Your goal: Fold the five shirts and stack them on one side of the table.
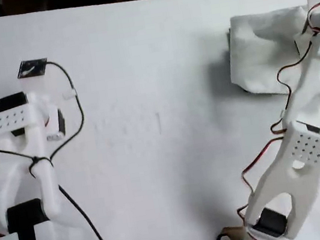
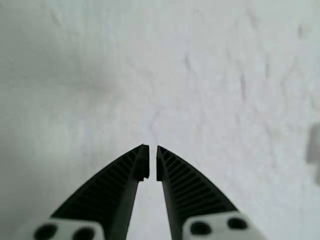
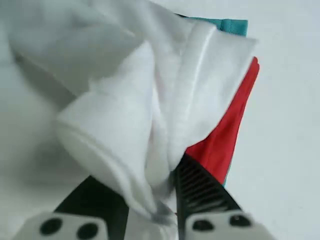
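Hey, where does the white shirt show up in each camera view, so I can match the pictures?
High view: white shirt on the table's far right part, by the right arm.
Left wrist view: left gripper shut above the table.
Right wrist view: white shirt bunched in the right gripper, over red cloth.
Shared landmark: the white table.

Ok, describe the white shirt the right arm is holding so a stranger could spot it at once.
On the white table, look to the far corner beside the right arm, where a stack of shirts lies. The white shirt is the rumpled top layer, pinched in the right gripper. The red shirt and teal shirt under it lie flat, showing just edges.
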Robot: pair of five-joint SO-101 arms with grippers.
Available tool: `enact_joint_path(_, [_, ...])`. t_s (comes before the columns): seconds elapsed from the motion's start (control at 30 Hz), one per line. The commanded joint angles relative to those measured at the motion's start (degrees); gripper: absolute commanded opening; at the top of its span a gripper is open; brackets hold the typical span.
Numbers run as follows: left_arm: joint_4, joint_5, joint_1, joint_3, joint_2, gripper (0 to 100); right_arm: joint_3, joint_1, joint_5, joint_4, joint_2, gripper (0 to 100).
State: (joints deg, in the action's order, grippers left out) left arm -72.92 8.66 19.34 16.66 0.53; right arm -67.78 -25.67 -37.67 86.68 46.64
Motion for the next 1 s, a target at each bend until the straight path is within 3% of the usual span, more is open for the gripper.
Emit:
enact_joint_path(0.0, [0.8, -0.4, 0.2, -2.1, 0.4, 6, -7.3, -1.5, -0.3, -4.9, 3.6, 1.7])
enact_joint_path(0.3, [0.8, -0.4, 0.2, -2.0, 0.3, 6, -11.9, -2.4, -0.4, -7.3, 7.4, 1.7])
enact_joint_path(0.97, [1.6, -0.4, 0.2, -2.0, 0.3, 6, -11.2, -1.6, -0.6, -7.3, -5.3, 1.7])
